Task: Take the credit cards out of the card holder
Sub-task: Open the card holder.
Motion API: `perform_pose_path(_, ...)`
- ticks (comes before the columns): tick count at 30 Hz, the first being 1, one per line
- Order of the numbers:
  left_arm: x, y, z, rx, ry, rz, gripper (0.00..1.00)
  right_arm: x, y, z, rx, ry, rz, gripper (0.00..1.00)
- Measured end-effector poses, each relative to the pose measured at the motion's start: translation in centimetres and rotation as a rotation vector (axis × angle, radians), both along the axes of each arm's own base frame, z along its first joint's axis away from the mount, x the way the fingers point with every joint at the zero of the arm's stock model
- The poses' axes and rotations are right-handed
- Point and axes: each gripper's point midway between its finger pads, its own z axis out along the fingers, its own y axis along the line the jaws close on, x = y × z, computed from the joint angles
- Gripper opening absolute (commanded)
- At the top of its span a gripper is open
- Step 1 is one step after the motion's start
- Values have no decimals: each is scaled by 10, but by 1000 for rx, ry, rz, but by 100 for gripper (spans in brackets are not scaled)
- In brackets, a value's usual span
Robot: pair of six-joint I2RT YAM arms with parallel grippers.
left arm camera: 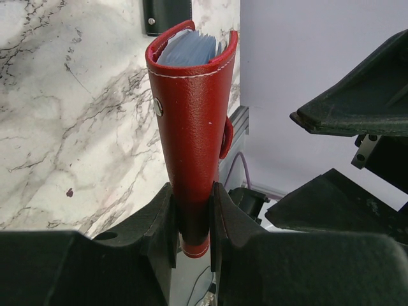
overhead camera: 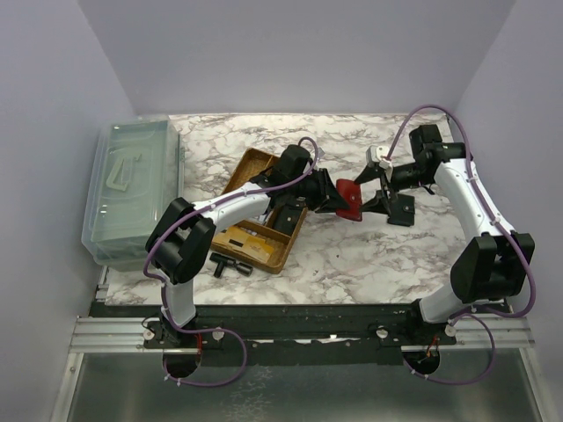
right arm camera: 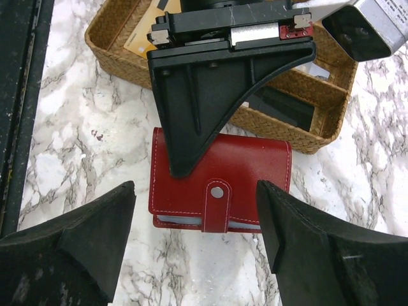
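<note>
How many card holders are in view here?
2: a black one lying on the table at the right, and the red holder, clamped in the left gripper, just right of the basket, which could hide others.

On the left wrist camera I get only the top edges of the cards (left arm camera: 189, 48) above the card holder (left arm camera: 191, 127); I can't count them. The holder's lower end disappears between the jaws of the left gripper (left arm camera: 191, 220). On the right wrist view that gripper covers the holder's upper left corner, and the wicker basket (right arm camera: 299, 83) runs off the top edge. From above, the left arm (overhead camera: 237, 204) hides part of the basket's contents.
</note>
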Motion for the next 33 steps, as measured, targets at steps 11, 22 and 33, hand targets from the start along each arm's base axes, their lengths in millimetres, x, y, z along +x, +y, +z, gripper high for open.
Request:
perform_pose_path(11, 1, 0, -1, 3, -2, 6, 0, 9, -5, -18, -59, -8, -32, 72)
perform_pose_path(22, -2, -2, -1, 4, -2, -1, 0, 12, 4, -27, -90, -6, -15, 62)
perform_pose_path(33, -4, -2, -2, 10, 4, -4, 0, 17, 2, -36, -134, -13, -25, 51)
